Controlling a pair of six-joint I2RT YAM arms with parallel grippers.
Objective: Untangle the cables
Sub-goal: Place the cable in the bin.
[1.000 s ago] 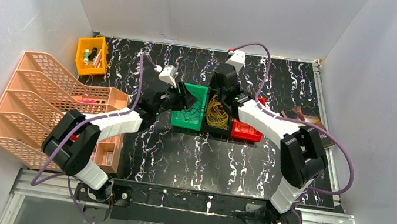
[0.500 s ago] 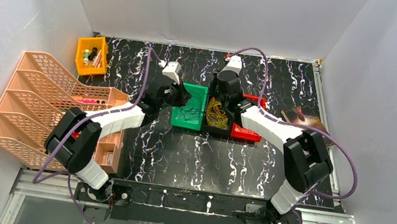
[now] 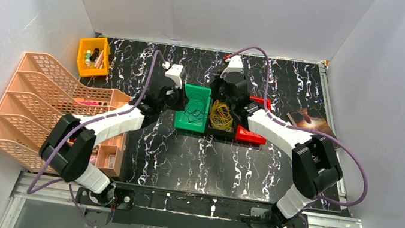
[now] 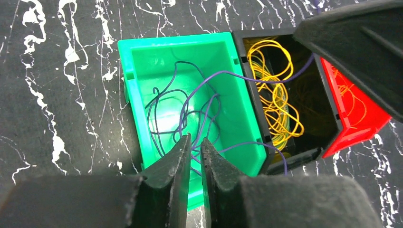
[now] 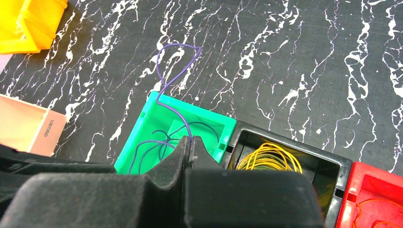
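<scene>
1. Green bin (image 4: 142,85) ahead of the black left claw (image 4: 194,142): purple cables (image 4: 190,102).
2. Black bin (image 4: 311,102) to its right: yellow cables (image 4: 275,95).
3. Red bin (image 4: 356,128) farther right: orange cables (image 4: 352,97).
4. Table (image 4: 62,95): black, white-veined marble.

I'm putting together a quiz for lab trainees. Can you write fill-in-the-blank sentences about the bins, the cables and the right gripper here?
1. The middle bin, holding the yellow cables, is ___.
2. The thin loops in the red bin are ___.
3. The right gripper is shut on a ___ strand.
4. That strand loops out over the rim of a bin coloured ___.

Missing words: black; orange; purple; green.
</scene>
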